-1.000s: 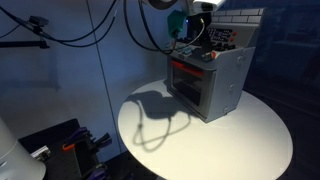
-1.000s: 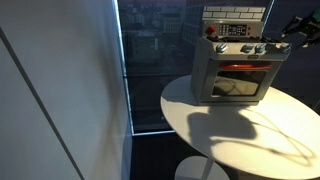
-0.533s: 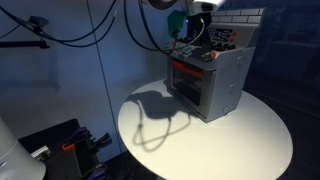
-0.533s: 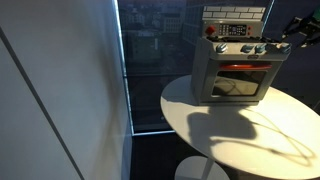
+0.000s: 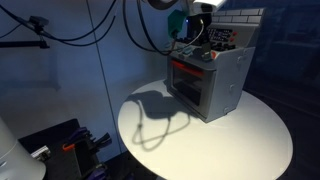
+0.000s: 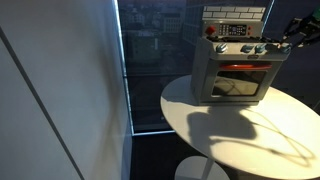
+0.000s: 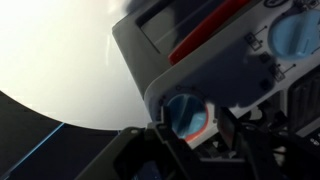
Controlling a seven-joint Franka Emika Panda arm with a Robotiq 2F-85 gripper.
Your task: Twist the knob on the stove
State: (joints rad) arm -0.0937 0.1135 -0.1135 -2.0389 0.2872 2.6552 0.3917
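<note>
The small grey toy stove [image 5: 215, 85] stands at the far side of a round white table, its door handle red, and also shows in an exterior view [image 6: 235, 72]. In the wrist view its grey front [image 7: 190, 50] fills the right of the frame. My gripper [image 7: 193, 122] has a finger on each side of a pale blue knob [image 7: 186, 110] with a red ring and is closing on it. In both exterior views the gripper [image 5: 190, 38] [image 6: 283, 42] is at the knob row at the stove's top edge. Another pale blue knob [image 7: 295, 35] sits further along.
The round white table [image 5: 240, 140] [image 6: 240, 135] carries only the stove, with the arm's shadow across it. Cables [image 5: 90, 30] hang behind the arm. Dark equipment [image 5: 60, 145] stands beside the table. A tall glass wall [image 6: 150, 60] is behind the stove.
</note>
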